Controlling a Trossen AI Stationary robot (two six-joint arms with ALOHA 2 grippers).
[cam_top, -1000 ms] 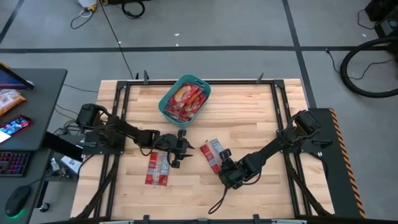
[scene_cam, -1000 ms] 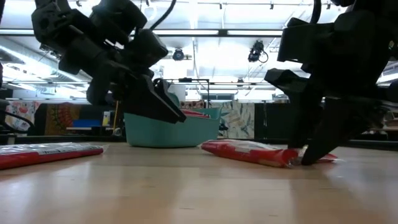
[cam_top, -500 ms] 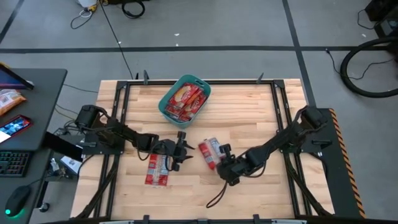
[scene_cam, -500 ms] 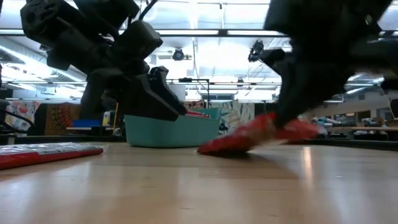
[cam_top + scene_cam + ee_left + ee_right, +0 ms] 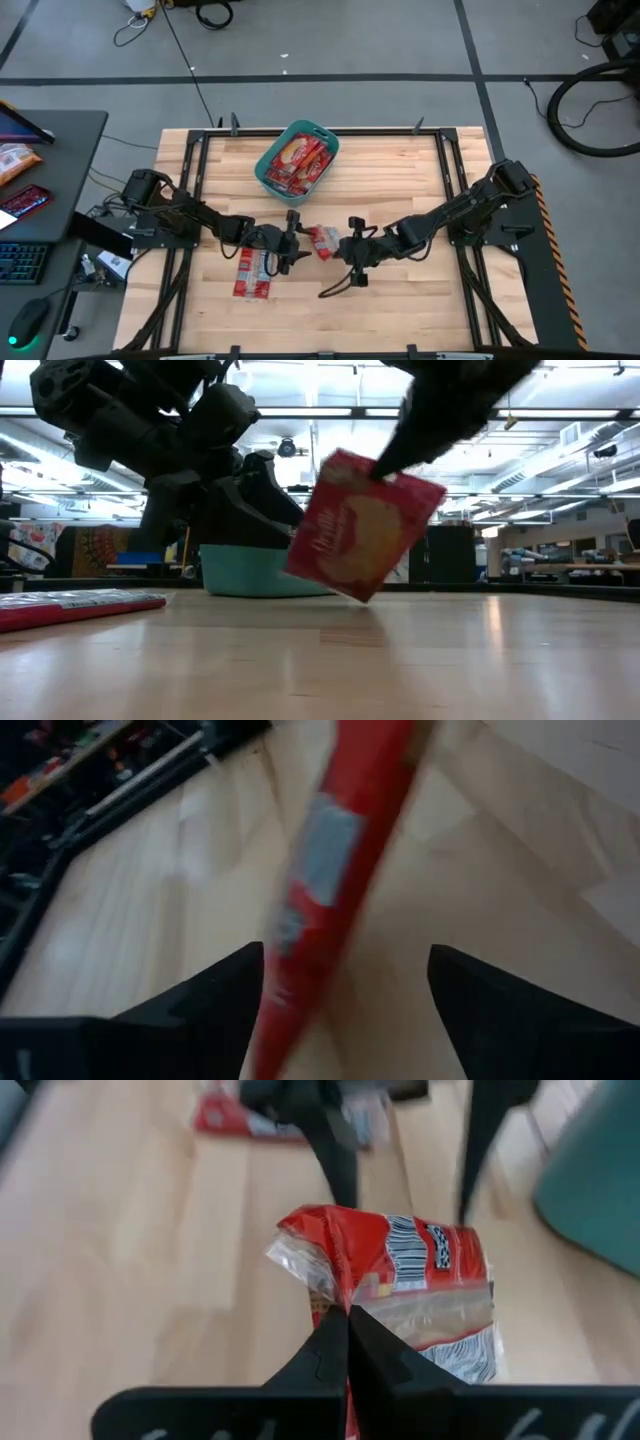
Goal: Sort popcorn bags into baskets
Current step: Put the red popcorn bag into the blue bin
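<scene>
My right gripper (image 5: 347, 1320) is shut on a red popcorn bag (image 5: 400, 1270), which hangs above the table's middle (image 5: 321, 240) and faces the low view (image 5: 362, 525). My left gripper (image 5: 297, 243) stands open just left of that bag. The bag shows edge-on (image 5: 335, 840) ahead of the left gripper's fingers, and I cannot tell whether they touch it. A second popcorn bag (image 5: 253, 272) lies flat on the table below the left gripper. The teal basket (image 5: 262, 172) at the far middle holds several red bags. My right gripper pinches the bag's crinkled end edge (image 5: 335, 1285) between its two fingertips. The fingers come from the table's right, slanting downward. The bag hangs below them, tilted, its picture side toward the near edge, and its lower corner (image 5: 355, 596) is clear of the table.
A dark metal frame (image 5: 195, 150) runs around the wooden table top. Bare wood lies at the near right (image 5: 420, 300) and the far right. A desk with a keyboard and a phone (image 5: 25, 200) stands beyond the left edge.
My right gripper has risen and gone toward the table's left and my left gripper, taking the popcorn bag with it. The bag lay flat on the table. One end came up first, and now it hangs tilted and clear of the wood.
</scene>
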